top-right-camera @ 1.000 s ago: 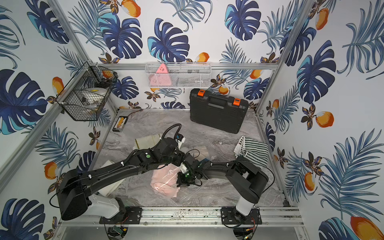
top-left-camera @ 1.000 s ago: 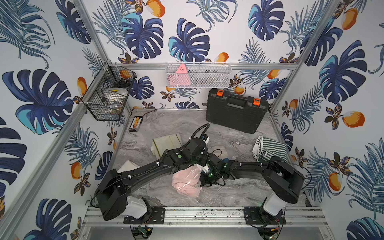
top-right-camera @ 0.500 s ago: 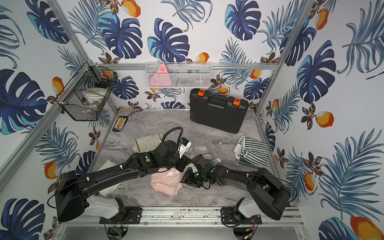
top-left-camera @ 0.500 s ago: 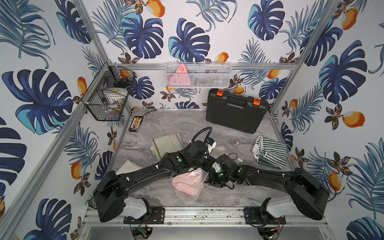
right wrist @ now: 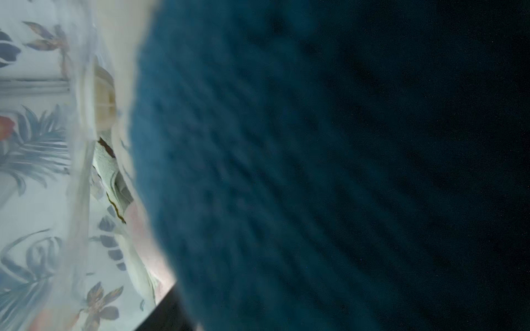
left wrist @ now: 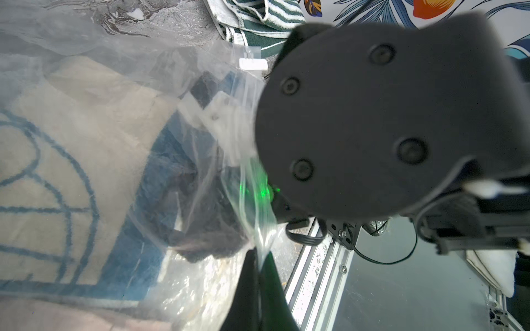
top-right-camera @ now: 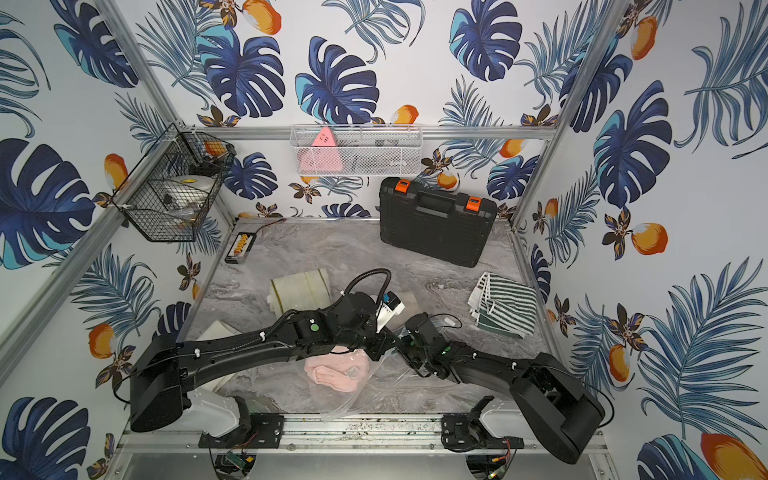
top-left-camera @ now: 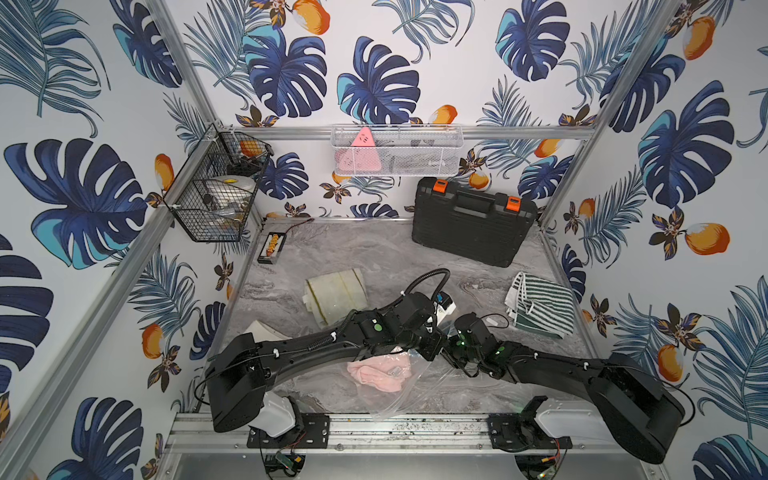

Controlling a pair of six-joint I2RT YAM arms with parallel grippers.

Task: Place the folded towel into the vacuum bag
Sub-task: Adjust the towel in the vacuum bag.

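Moved: right arm (top-left-camera: 552, 365) flattened out, right gripper (left wrist: 206, 109) now inside bag (top-left-camera: 415, 395), jaws half open, unclear if closing; left gripper (left wrist: 258, 266) pinches its film. Likely soft, floppy towel (left wrist: 71, 143): grab thick fold; plastic slippery.

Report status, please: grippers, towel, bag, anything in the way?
Left gripper shut on vacuum bag film. Right gripper jaws partly hidden, half open, unclear if closing. Blue-beige towel behind film, apparently inside. Pink towel under film too.
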